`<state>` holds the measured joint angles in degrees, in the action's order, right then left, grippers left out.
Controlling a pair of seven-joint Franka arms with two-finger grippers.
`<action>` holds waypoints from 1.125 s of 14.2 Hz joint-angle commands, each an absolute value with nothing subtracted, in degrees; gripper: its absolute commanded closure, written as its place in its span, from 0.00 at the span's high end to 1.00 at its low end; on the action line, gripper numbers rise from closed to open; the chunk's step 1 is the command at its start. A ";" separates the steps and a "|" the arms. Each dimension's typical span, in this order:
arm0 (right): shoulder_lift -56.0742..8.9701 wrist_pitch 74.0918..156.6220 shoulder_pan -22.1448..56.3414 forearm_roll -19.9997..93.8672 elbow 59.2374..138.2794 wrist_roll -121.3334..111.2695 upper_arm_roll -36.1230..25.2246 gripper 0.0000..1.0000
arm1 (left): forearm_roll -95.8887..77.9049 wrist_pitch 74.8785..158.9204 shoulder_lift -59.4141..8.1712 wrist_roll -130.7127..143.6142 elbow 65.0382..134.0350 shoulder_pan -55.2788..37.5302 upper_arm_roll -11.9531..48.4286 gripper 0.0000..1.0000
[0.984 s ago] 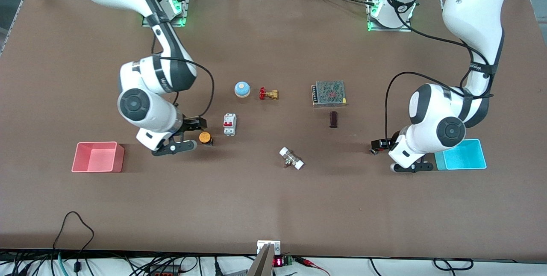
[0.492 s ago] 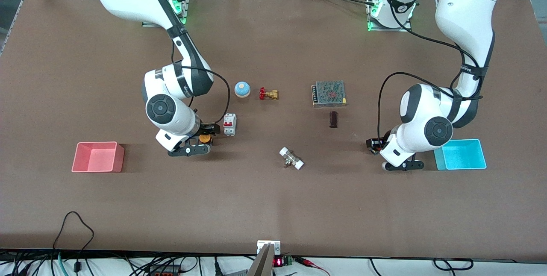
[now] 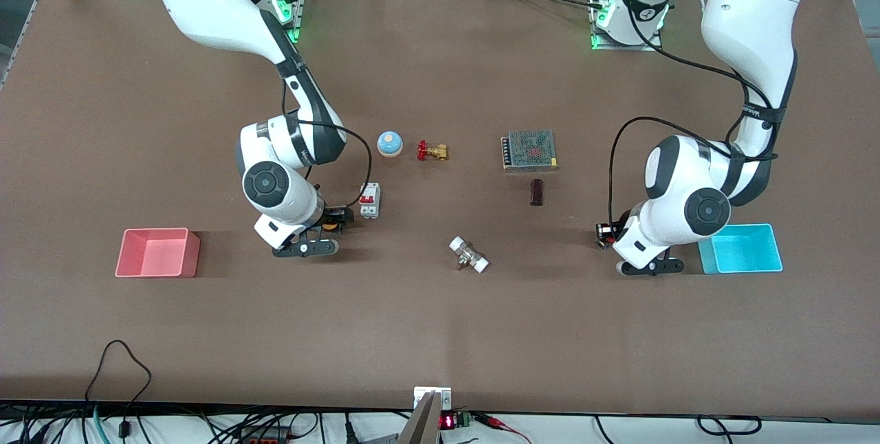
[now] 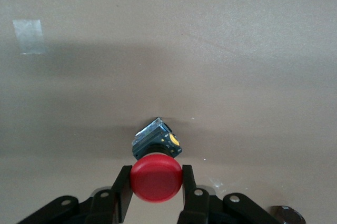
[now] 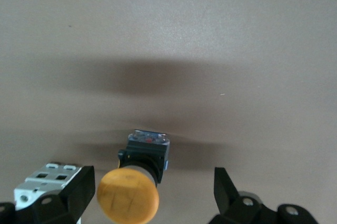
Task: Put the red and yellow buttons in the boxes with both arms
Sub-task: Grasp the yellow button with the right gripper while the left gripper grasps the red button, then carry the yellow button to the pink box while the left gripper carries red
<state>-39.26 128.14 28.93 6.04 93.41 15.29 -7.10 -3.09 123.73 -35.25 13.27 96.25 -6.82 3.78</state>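
Observation:
The red button (image 4: 156, 177) sits with its round cap between the fingers of my left gripper (image 4: 156, 172), which is shut on the cap; its black base points away from the gripper. In the front view my left gripper (image 3: 613, 239) is low beside the cyan box (image 3: 746, 251), on its side toward the table's middle. The yellow button (image 3: 332, 225) stands on the table between the spread fingers of my right gripper (image 3: 324, 234), which is open. In the right wrist view the yellow cap (image 5: 128, 196) lies closer to one finger of my right gripper (image 5: 152, 181). The pink box (image 3: 155, 255) is empty.
A white circuit breaker (image 3: 369, 200) stands close to the yellow button and shows in the right wrist view (image 5: 45, 179). A blue dome (image 3: 390, 143), a brass valve (image 3: 432, 151), a metal mesh unit (image 3: 529, 150), a dark cylinder (image 3: 537, 192) and a white fitting (image 3: 469, 255) lie mid-table.
My right arm has come down over the yellow button, and its open fingers now straddle it. My left arm has shifted slightly away from the cyan box.

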 commanded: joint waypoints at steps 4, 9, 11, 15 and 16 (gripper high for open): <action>-42.10 129.20 29.53 5.53 91.06 17.14 -7.29 1.00 | -3.78 119.37 -31.73 7.85 94.32 -2.47 3.25 0.27; -41.84 129.02 29.53 5.27 90.97 17.14 -7.21 0.53 | -3.78 112.16 -30.41 -0.95 89.39 3.50 3.16 0.27; -41.66 129.02 29.44 5.80 90.97 16.44 -7.21 0.25 | -3.52 111.36 -30.15 -4.81 88.95 5.88 3.08 0.27; -41.49 128.85 28.74 5.54 90.53 15.82 -7.29 0.10 | -2.99 111.36 -30.15 -13.51 87.99 10.89 2.99 0.27; -41.40 128.50 28.48 5.62 89.31 15.73 -7.38 0.08 | -2.99 111.36 -30.32 -15.45 87.37 12.20 2.99 0.27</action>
<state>-41.44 129.09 29.08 6.01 91.27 15.82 -7.39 -3.08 112.49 -30.56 -10.97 89.01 9.96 2.65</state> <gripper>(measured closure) 0.581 0.577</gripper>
